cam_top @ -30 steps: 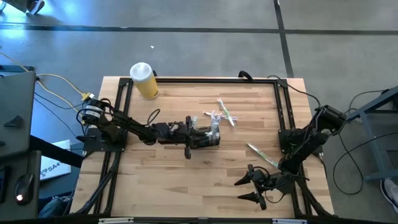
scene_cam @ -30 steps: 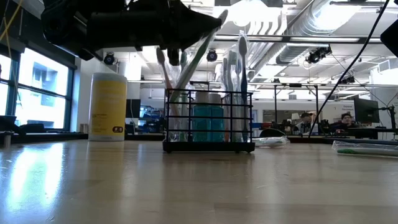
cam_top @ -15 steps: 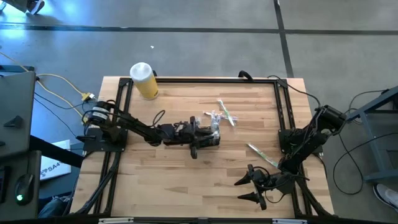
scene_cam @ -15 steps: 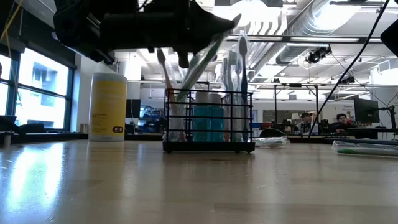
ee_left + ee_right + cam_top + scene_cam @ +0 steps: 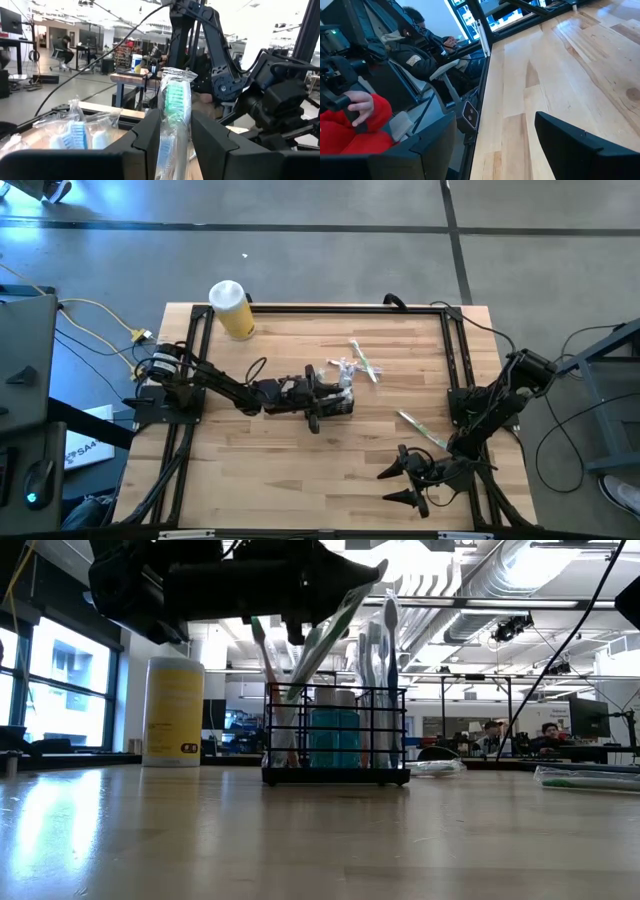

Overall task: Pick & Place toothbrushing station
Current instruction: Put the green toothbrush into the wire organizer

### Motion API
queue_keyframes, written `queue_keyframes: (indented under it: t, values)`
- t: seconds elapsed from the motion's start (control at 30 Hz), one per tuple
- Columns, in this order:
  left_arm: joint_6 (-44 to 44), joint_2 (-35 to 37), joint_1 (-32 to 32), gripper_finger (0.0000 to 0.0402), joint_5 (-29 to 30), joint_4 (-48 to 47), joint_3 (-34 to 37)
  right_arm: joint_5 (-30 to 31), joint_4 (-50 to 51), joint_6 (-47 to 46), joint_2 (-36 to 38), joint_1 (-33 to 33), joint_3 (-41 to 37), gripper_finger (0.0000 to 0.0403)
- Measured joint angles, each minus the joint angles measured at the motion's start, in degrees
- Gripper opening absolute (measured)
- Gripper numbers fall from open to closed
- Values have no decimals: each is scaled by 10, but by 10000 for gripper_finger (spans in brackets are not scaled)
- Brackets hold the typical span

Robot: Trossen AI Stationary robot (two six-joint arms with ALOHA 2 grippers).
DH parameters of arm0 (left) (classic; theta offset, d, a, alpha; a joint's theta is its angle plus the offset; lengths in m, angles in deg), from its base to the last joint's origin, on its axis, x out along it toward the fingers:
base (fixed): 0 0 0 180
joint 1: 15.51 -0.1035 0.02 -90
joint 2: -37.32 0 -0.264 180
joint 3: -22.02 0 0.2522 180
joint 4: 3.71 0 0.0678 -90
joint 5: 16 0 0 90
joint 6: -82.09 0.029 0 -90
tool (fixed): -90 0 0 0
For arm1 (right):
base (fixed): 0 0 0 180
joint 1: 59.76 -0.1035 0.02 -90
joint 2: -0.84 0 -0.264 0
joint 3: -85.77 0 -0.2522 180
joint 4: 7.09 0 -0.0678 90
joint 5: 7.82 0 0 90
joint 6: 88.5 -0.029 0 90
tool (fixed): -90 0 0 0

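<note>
The black mesh caddy (image 5: pixel 341 407) stands on the table's middle, its base flat on the wood, and shows in the low view (image 5: pixel 335 740) with several wrapped toothbrushes and a blue bottle upright in it. My left gripper (image 5: pixel 318 397) hovers just above the caddy's left part and is part open around a wrapped toothbrush with green bristles (image 5: pixel 174 100). My right gripper (image 5: pixel 402 481) rests open and empty near the table's front right; its fingers stand wide apart in its wrist view (image 5: pixel 495 135). My left gripper has the wrapped green toothbrush loose between its two fingers (image 5: pixel 147 135) just below the bristle head (image 5: pixel 169 136). The fingers come about level from the table's left and lie across the brush. The brush slants, head up, and its lower end (image 5: pixel 290 725) reaches down inside the caddy.
A yellow cylinder with a white lid (image 5: pixel 232 310) stands at the far left. Wrapped toothbrushes lie on the wood beyond the caddy (image 5: pixel 358 366) and toward the right (image 5: pixel 422 430). People sit in the room beyond the table (image 5: pixel 355 125).
My left gripper has gone a little toward the table's right edge, carrying the green toothbrush over the caddy. The brush stays slanted with its lower end in the caddy. The caddy has stayed in place.
</note>
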Motion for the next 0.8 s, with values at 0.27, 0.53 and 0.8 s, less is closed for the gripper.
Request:
queue_keyframes:
  t: [0.27,0.53,0.8]
  values:
    - [18,0,3,105,0,1,0,0,0,-4,0,-1,0,262]
    - [86,6,31,105,5,21,3,0,0,-5,0,-9,0,262]
    - [66,33,33,105,53,80,56,3,0,-5,0,-13,0,262]
